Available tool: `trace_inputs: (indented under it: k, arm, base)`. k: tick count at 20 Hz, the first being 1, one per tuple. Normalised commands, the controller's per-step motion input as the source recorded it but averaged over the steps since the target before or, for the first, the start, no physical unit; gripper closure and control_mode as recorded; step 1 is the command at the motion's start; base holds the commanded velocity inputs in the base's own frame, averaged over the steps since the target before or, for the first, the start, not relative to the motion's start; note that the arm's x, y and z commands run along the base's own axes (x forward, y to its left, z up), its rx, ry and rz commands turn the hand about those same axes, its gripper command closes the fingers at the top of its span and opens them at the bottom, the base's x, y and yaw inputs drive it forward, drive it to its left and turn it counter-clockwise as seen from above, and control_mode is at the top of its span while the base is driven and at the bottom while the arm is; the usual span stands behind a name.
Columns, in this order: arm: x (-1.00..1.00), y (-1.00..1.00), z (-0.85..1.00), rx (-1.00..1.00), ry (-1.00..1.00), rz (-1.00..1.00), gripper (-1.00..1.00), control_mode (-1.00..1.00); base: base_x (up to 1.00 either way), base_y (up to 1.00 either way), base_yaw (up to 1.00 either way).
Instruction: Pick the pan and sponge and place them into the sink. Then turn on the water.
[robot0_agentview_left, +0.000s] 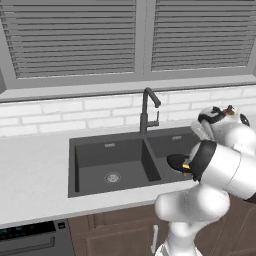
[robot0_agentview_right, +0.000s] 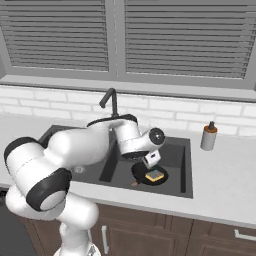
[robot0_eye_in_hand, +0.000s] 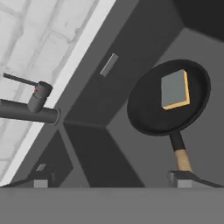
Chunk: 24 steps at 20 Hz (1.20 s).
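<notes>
The black pan (robot0_eye_in_hand: 168, 103) lies flat in the right basin of the dark grey sink (robot0_eye_in_hand: 131, 48), its handle pointing toward my fingertips. On the pan rests the sponge (robot0_eye_in_hand: 175, 89), grey-green on top with a yellow edge. My gripper (robot0_eye_in_hand: 111, 181) hovers above that basin, open, with nothing between its fingers. From the right base view the gripper (robot0_agentview_right: 150, 162) hangs just over the pan (robot0_agentview_right: 149, 177) and sponge (robot0_agentview_right: 154, 175). In the left base view my arm covers the right part of the pan (robot0_agentview_left: 176, 161). The dark faucet (robot0_eye_in_hand: 30, 109) stands behind the divider; water is out of view.
The left basin (robot0_agentview_left: 112, 160) holds a round metal drain (robot0_agentview_left: 113, 177). A beige soap dispenser (robot0_agentview_right: 209, 136) stands on the white counter (robot0_agentview_right: 225, 175) right of the sink. A white tile backsplash and shuttered windows rise behind the faucet (robot0_agentview_left: 146, 112).
</notes>
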Motion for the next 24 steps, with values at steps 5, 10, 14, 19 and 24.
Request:
trace_inputs:
  k: [5,10,14,19,24]
  arm:
    - [-0.45,0.07,0.61,-0.13,-0.01,0.01,-1.0,-1.0]
    - [-0.41,0.08,0.33,-0.19,0.0,0.03,-1.0,-1.0]
    - [-0.23,0.01,0.23,-0.24,0.0,0.16,-1.0,-1.0]
    - [-0.02,0.0,0.26,0.01,0.0,0.15,-1.0,-1.0]
    - [0.0,0.0,0.31,0.23,0.03,0.07,-1.0,-1.0]
  base:
    - [0.0,0.0,0.0]
    - [0.0,0.0,0.0]
    - [0.0,0.0,0.0]
    - [0.0,0.0,0.0]
    - [0.0,0.0,0.0]
